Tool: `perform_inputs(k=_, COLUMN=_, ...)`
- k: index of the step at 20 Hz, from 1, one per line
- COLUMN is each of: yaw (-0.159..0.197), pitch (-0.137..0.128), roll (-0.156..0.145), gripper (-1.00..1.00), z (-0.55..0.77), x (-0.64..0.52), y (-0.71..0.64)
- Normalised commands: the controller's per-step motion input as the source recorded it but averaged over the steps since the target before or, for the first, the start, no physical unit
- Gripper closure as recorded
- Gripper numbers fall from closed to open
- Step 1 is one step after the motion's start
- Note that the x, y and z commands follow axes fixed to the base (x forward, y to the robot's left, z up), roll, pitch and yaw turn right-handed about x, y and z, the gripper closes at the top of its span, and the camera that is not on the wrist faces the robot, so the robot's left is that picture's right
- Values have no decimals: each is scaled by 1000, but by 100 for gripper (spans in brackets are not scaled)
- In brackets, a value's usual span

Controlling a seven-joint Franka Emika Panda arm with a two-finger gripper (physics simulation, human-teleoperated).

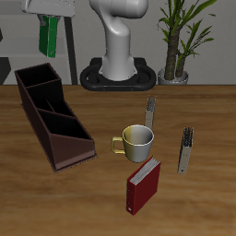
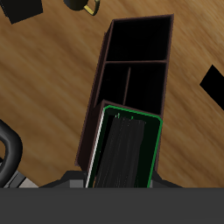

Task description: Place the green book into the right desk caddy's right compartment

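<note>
the green book [image 1: 48, 37] is pinched by the gripper [image 1: 50, 20] above the caddy [image 1: 53, 115]. it is held over the right compartment [image 2: 138, 41].

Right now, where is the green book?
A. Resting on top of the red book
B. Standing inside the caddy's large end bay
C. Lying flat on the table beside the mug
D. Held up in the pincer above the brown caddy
D: the exterior view shows the green book hanging in the pincer, well above the right desk caddy, not inside it.
</note>
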Motion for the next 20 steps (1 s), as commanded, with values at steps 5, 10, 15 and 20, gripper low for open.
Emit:
perform_inputs(k=5, yaw=-13, pitch=5, roll=-8, gripper=100, z=-12, x=26, y=-56)
perform_inputs(k=10, yaw=-11, pitch=12, roll=6, gripper=100, z=-70, x=25, y=3)
perform_inputs(k=15, yaw=-4, pitch=4, roll=1, gripper=100, z=-31, x=-23, y=-6)
perform_inputs(k=20, yaw=-3, pitch=18, roll=-11, gripper=100, z=-94, x=-11, y=-46)
